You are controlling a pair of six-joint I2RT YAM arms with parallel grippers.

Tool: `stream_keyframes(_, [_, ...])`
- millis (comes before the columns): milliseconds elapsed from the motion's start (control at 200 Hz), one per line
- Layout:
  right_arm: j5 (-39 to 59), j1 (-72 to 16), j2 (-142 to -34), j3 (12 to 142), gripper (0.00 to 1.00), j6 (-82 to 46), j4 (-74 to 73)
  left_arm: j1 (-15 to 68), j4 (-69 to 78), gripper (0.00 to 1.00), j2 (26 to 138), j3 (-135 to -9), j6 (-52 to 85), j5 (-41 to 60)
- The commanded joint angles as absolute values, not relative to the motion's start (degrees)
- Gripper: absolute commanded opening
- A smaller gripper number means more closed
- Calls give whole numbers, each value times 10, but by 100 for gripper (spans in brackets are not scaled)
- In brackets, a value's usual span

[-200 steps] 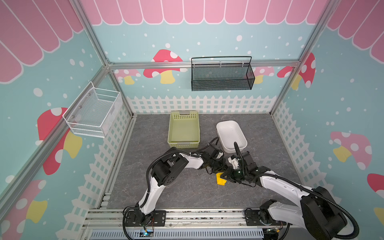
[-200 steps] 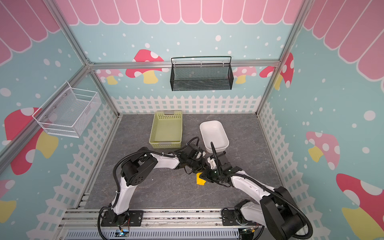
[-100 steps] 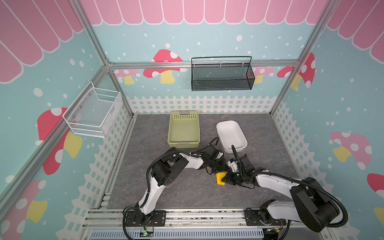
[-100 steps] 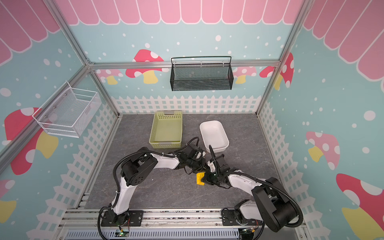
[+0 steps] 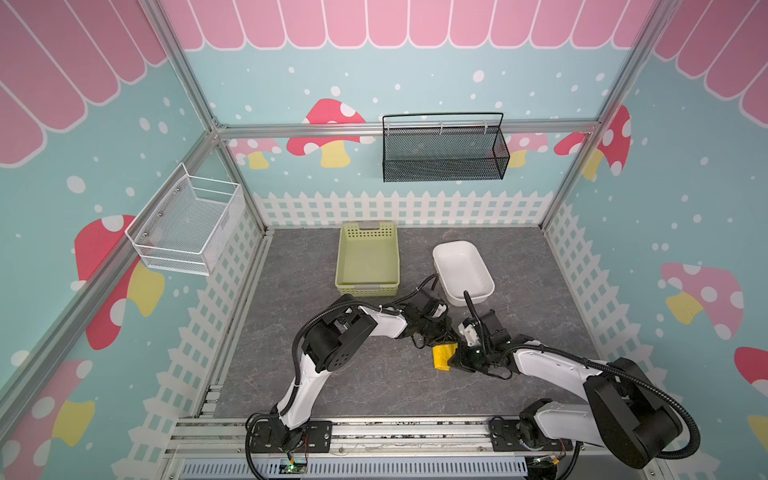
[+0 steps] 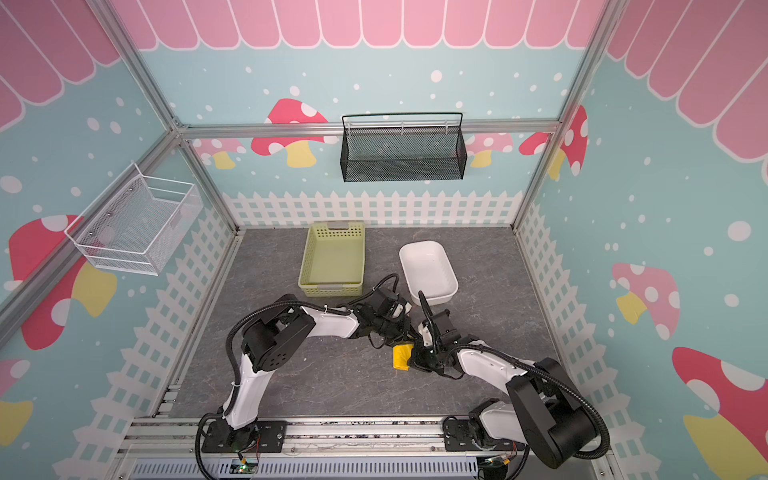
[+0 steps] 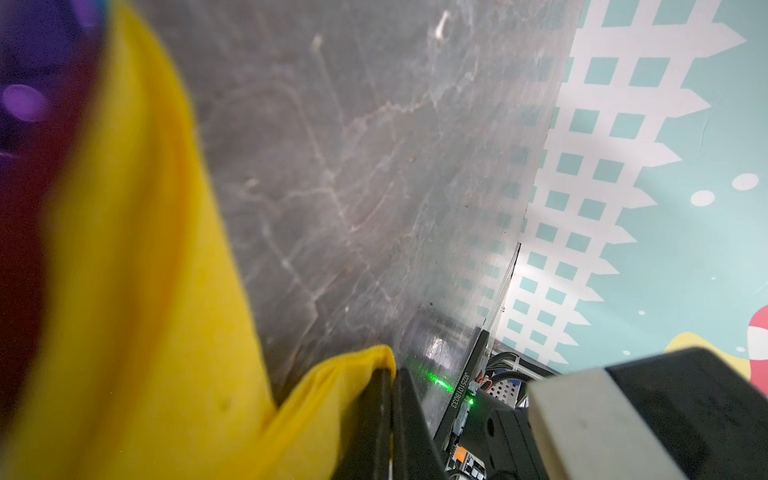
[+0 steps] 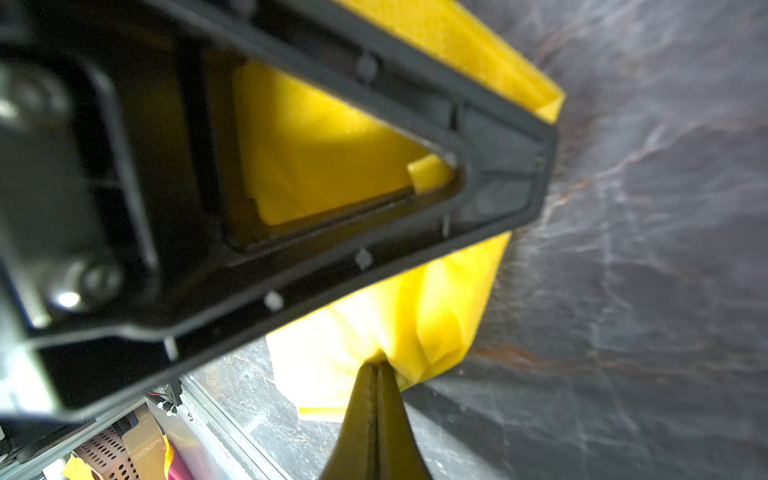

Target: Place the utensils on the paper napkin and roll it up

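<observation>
The yellow paper napkin point(image 5: 444, 356) point(image 6: 402, 357) lies as a folded bundle on the grey floor, between the two arms. My left gripper point(image 5: 439, 340) point(image 7: 390, 374) is shut on one edge of the napkin point(image 7: 137, 291). My right gripper point(image 5: 458, 360) point(image 8: 376, 366) is shut on a pinch of the napkin point(image 8: 415, 320) at its other side. The left gripper's black finger point(image 8: 374, 137) lies across the bundle in the right wrist view. A blurred purple piece point(image 7: 25, 62) of the utensils shows beside the yellow paper in the left wrist view. The rest of the utensils are hidden.
A pale green basket point(image 5: 368, 257) and a white dish point(image 5: 463, 270) stand behind the arms. A black mesh basket point(image 5: 442, 151) hangs on the back wall, and a white wire basket point(image 5: 187, 220) on the left wall. Metal rails run along the front edge.
The right arm has come down, and its gripper has shut on the napkin. The bundle and the left gripper stay about where they were.
</observation>
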State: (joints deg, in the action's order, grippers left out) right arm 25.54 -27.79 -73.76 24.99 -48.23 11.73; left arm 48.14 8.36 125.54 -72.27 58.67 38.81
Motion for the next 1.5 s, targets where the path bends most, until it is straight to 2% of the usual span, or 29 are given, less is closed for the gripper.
stream_keyframes(0, [217, -280, -762, 230, 0, -467, 184, 485, -1, 12, 1248, -728, 567, 344])
stream_keyframes(110, [222, -280, -763, 228, 0, -464, 187, 481, -44, 21, 1224, -746, 541, 323])
stream_keyframes(255, [229, -281, -764, 231, 0, -467, 181, 471, -82, 26, 1199, -771, 518, 311])
stream_keyframes(675, [243, -295, -772, 234, 0, -490, 161, 431, -177, 30, 1112, -774, 455, 257])
stream_keyframes(791, [243, -302, -776, 234, 0, -494, 159, 433, -191, 28, 1104, -771, 446, 273])
stream_keyframes(1091, [240, -304, -777, 233, 0, -496, 158, 458, -173, 10, 1125, -732, 449, 300])
stream_keyframes(1496, [241, -305, -774, 239, 0, -495, 160, 463, -90, 7, 1179, -692, 489, 339])
